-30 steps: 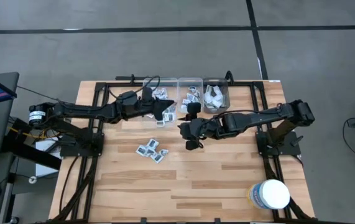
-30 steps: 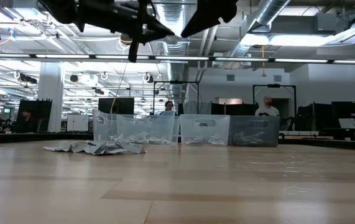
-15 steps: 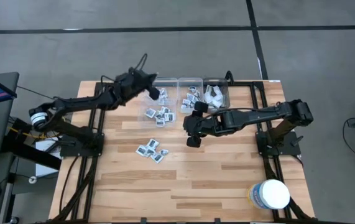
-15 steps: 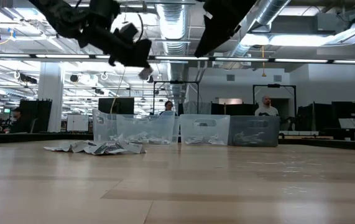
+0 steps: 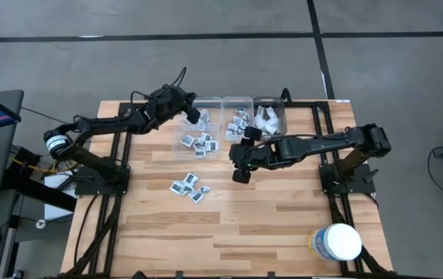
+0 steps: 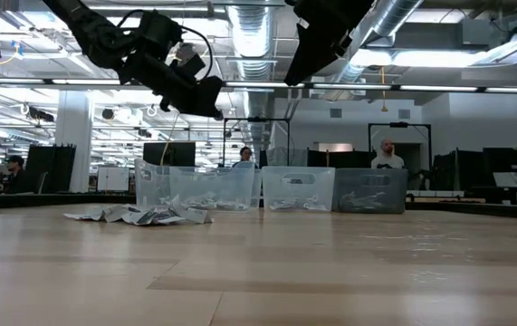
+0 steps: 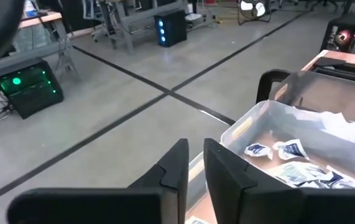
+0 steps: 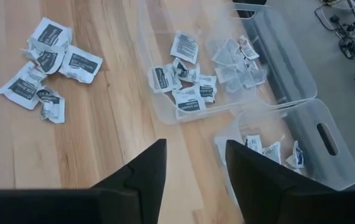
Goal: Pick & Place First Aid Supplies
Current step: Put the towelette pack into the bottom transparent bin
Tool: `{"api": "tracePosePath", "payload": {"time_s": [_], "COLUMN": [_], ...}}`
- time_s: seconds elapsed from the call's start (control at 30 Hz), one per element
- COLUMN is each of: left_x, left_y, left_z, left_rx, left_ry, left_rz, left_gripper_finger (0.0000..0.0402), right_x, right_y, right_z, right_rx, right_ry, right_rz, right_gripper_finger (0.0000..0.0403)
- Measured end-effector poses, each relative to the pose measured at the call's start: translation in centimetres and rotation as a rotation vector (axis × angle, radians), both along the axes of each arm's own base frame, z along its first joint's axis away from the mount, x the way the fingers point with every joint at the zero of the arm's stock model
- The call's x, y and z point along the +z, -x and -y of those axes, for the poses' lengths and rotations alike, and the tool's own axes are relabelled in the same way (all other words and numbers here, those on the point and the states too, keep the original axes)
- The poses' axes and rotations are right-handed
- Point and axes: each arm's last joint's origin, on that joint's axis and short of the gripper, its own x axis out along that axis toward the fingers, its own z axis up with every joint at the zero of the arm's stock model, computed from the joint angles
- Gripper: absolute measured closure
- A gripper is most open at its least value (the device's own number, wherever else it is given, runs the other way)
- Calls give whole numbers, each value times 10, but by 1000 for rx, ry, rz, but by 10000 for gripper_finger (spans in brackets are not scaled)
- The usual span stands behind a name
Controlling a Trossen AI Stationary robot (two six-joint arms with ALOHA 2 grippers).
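Left gripper (image 5: 193, 116) is hanging above the bins (image 5: 205, 105), fingers (image 7: 177, 163) nearly together, holding nothing. Right gripper (image 5: 239, 161) is hovering just in front of the bins, fingers (image 8: 145, 169) spread, holding nothing.

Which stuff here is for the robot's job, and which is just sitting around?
For the job:
- loose packets on the table
- left bin, packets inside
- middle bin, packets inside
- right bin, white wrappers inside

Just sitting around:
- white tub near the table's corner
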Motion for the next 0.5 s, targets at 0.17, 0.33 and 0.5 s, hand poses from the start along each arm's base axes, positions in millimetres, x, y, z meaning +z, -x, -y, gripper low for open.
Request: {"api": "tracePosePath", "payload": {"time_s": [0.17,0.33,0.5], "left_x": [5,12,22], "left_y": [6,16,24], "left_z": [4,17,40], "left_rx": [1,-18,-129], "left_ry": [8,31,46], "left_rz": [-12,-47,-63], "left_gripper_finger": [335,337,341], "right_x": [0,0,1], "right_y": [0,0,-1], "right_z": [0,0,0], "right_rx": [-2,-3,-2], "right_ry": [-2,-3,-4], "right_rz": [2,5,20], "right_gripper_finger": [249,253,255]}}
